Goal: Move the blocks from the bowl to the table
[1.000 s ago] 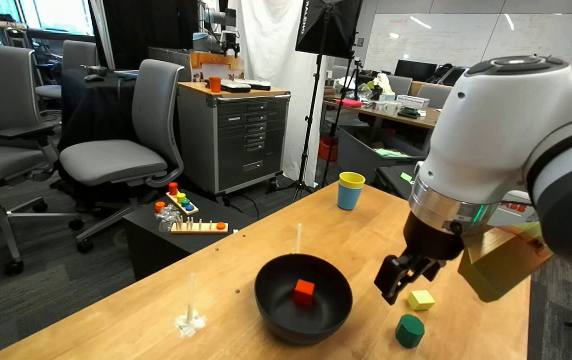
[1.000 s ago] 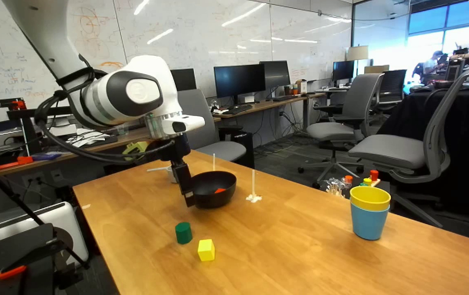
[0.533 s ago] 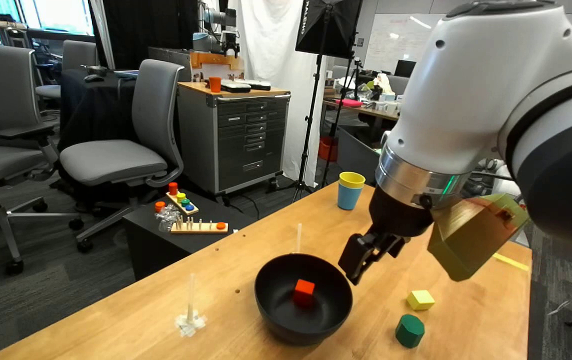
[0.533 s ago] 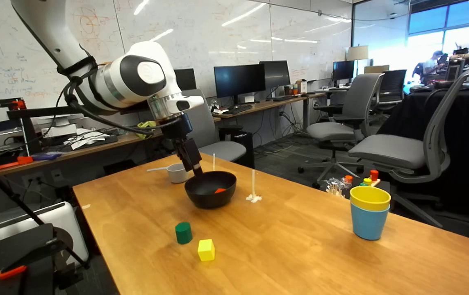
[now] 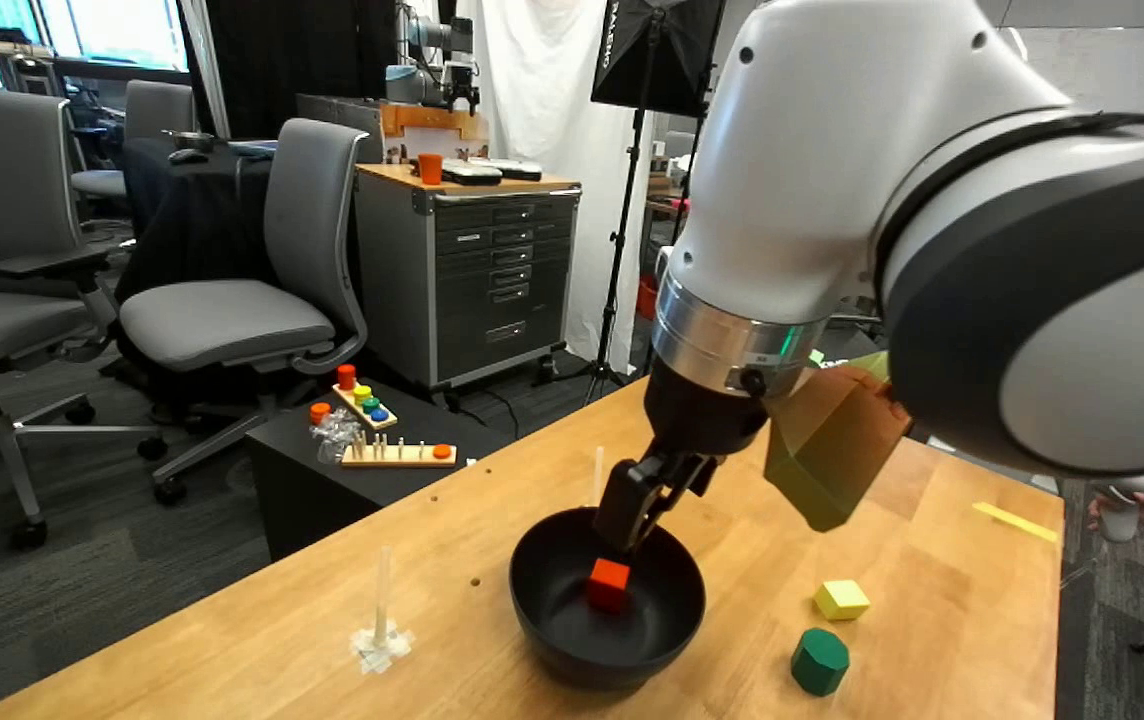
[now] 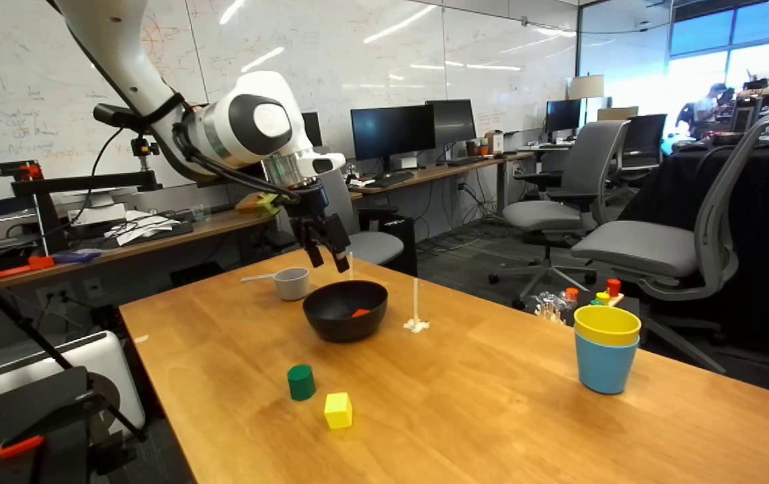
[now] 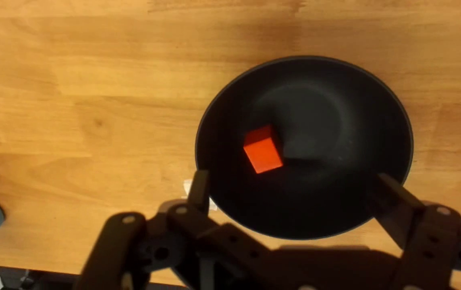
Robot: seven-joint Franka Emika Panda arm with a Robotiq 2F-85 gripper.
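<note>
Claw [image 6: 329, 265] moved over bowl [image 6: 347, 329] | inside: 1 block [image 7: 263, 152] | table [image 6: 478, 396]: 2 blocks [image 6: 301, 383] [image 6: 339, 411]

Forearm [image 6: 129, 70] slants down from upper left in an exterior view; white-and-grey wrist joint [image 6: 253, 128] bends it over. Silver collar [image 6: 285, 170] beneath, dark cables [image 6: 230, 175] looping alongside. Black gripper [image 7: 295, 179] hangs below, aimed downward, canted a little off vertical. Small green light [image 5: 790, 341] lit on the collar, per an exterior view. Wrist view: both fingers [image 7: 199, 188] spread wide, tips roughly level, outlines soft with blur.
</note>
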